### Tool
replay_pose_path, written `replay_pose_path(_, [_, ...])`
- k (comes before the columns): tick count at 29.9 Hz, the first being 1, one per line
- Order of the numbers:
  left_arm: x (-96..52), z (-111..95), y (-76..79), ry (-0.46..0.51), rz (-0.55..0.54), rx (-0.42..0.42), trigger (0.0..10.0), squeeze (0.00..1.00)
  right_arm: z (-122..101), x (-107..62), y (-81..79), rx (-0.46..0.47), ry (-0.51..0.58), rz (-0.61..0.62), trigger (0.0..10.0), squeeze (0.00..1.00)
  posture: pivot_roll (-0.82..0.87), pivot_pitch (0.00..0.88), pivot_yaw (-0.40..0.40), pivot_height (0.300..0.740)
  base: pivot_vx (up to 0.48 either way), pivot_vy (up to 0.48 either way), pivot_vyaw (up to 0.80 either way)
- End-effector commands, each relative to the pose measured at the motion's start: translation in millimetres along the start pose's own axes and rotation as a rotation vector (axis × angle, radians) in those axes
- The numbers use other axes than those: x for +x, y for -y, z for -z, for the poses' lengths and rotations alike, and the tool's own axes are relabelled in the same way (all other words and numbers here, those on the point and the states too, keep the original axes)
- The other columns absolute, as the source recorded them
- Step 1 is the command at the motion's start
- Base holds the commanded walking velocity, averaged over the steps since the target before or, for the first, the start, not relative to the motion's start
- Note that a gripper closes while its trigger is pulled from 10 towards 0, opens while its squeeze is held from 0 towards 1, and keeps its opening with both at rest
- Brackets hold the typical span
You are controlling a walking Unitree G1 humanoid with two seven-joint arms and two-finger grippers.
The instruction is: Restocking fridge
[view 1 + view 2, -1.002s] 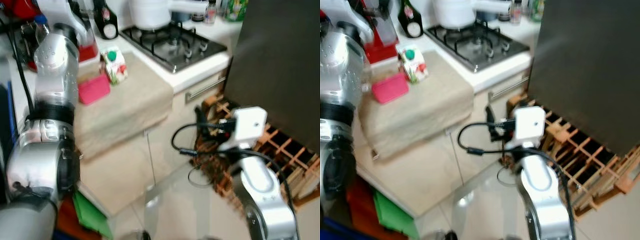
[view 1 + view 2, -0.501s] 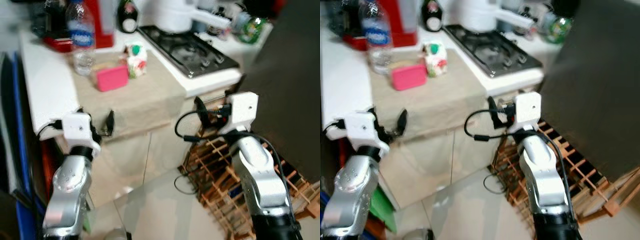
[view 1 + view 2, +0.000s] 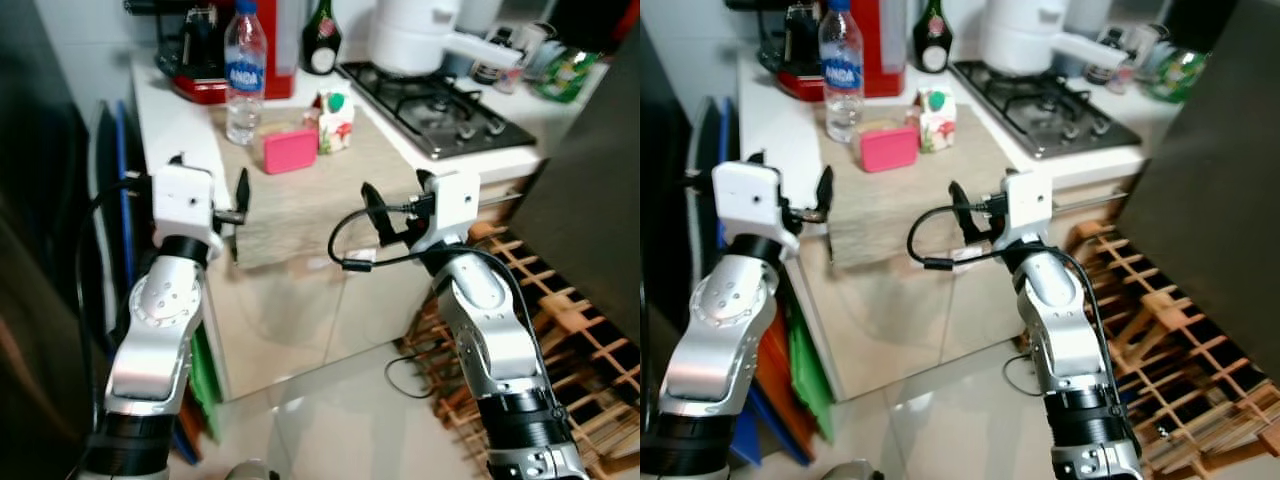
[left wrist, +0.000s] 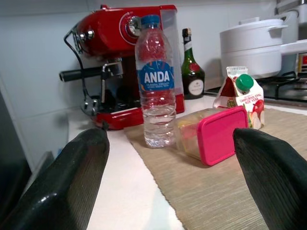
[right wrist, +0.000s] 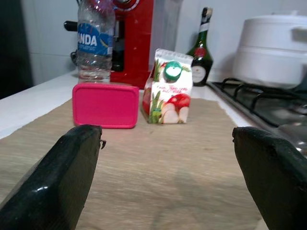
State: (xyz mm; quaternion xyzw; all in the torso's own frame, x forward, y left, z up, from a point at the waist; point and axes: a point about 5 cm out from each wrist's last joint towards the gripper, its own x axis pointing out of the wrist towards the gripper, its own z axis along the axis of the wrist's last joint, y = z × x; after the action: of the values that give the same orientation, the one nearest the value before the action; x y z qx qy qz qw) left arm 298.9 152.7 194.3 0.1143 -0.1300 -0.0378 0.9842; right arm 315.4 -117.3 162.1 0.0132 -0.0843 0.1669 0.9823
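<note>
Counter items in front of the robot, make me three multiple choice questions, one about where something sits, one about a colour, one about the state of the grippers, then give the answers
1. Where does the juice carton stand?
A. on the beige mat, beside the pink container
B. on the gas hob
C. on the floor

2. What colour is the lid of the container lying on the mat?
A. green
B. pink
C. white

3. How are the two grippers?
A. both shut on the water bottle
B. left shut on the carton, right open
C. both open and holding nothing

Answers:
1. A, the carton stands on the mat next to the pink container, with the hob off to its side.
2. B, the lid faces the cameras and is plainly pink.
3. C, the left gripper and right gripper each show wide-spread fingers short of the items, with the water bottle standing free.
</note>
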Motion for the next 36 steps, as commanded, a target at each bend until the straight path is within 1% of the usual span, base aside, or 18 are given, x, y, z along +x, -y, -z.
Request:
replay_pose_path(1, [1.9,-0.9,1.2,-0.004,0.016,0.016,10.0,0.0,-0.3,-0.8,4.4,0.0,0.012,0.024,10.0,0.08,0.04,0.0,-0.029,0.74,0.0,0.0,0.47])
replay_pose_path(2, [3.4,-0.4,-0.3,-0.007,0.012,0.02,10.0,0.0,-0.6,-1.3,3.7,0.007,0.025,0.03,10.0,0.08,0.04,0.0,-0.027,0.74,0.0,0.0,0.46])
replay_pose_path(4, [4.5,-0.7,-0.9,-0.007,0.01,0.017,10.0,0.0,-0.4,-1.5,4.0,-0.012,0.025,0.041,10.0,0.08,0.04,0.0,-0.027,0.74,0.0,0.0,0.43])
replay_pose_path(5, [4.9,-2.2,-0.7,-0.001,0.005,0.014,10.0,0.0,-0.3,-1.2,5.2,-0.025,0.022,0.052,10.0,0.04,0.04,0.0,-0.028,0.74,0.0,0.0,0.0])
replay_pose_path(8, [5.5,-5.7,0.0,0.014,-0.006,0.011,10.0,0.0,-0.9,-0.7,7.2,-0.039,0.024,0.06,10.0,0.03,0.04,0.0,-0.03,0.74,0.0,0.0,0.0])
replay_pose_path(9, [5.3,-10.7,-1.1,0.049,-0.013,-0.058,10.0,0.0,-4.3,0.0,9.1,-0.049,0.044,0.068,10.0,0.02,0.04,0.0,-0.031,0.74,0.0,0.0,0.0])
replay_pose_path(11, [7.1,-12.7,-2.9,0.054,-0.034,-0.047,10.0,0.0,-8.7,0.8,10.7,-0.061,0.069,0.079,10.0,0.02,0.04,0.0,-0.032,0.74,0.454,0.0,0.0])
replay_pose_path(13, [10.9,-16.1,-1.7,0.07,-0.029,-0.044,10.0,0.0,-18.0,2.2,13.4,-0.079,0.115,0.11,10.0,0.02,0.04,0.0,-0.033,0.74,0.454,0.0,0.0])
replay_pose_path(15, [14.5,-24.4,-0.8,0.121,-0.011,-0.044,10.0,0.0,-32.1,3.5,17.3,-0.118,0.184,0.155,10.0,0.02,0.03,0.0,-0.028,0.74,0.456,0.0,0.0])
replay_pose_path(17, [16.1,-30.2,-0.3,0.154,0.001,-0.049,10.0,0.0,-40.7,4.0,19.4,-0.136,0.224,0.177,10.0,0.02,0.03,0.0,-0.026,0.74,0.458,0.0,0.0])
replay_pose_path(20, [17.1,-35.2,-0.7,0.182,0.005,-0.055,10.0,0.0,-47.2,4.9,20.1,-0.135,0.251,0.185,10.0,0.02,0.03,0.0,-0.019,0.74,0.461,0.0,0.0])
replay_pose_path(21, [17.3,-38.1,-2.1,0.201,-0.005,-0.055,10.0,0.0,-49.9,5.4,19.5,-0.137,0.262,0.183,10.0,0.02,0.03,0.0,-0.017,0.74,0.465,0.0,0.0])
replay_pose_path(23, [17.1,-45.5,-10.7,0.249,-0.072,-0.057,10.0,0.0,-53.6,6.3,17.7,-0.142,0.278,0.173,10.0,0.02,0.02,0.0,-0.014,0.74,0.48,0.0,0.0])
replay_pose_path(26, [19.0,-53.6,-21.2,0.289,-0.151,-0.033,10.0,0.0,-55.6,7.8,14.8,-0.143,0.289,0.16,10.0,0.03,0.02,0.0,-0.014,0.74,0.48,0.0,0.0])
replay_pose_path(34, [20.7,-58.3,-25.9,0.318,-0.185,-0.015,10.0,0.0,-53.7,9.0,9.7,-0.133,0.285,0.144,10.0,0.03,0.03,0.0,-0.016,0.74,0.48,0.0,0.0])
replay_pose_path(36, [21.6,-63.1,-26.4,0.346,-0.19,-0.02,10.0,0.0,-53.0,9.8,9.4,-0.131,0.284,0.144,10.0,0.02,0.03,0.0,-0.014,0.74,0.48,0.0,0.0])
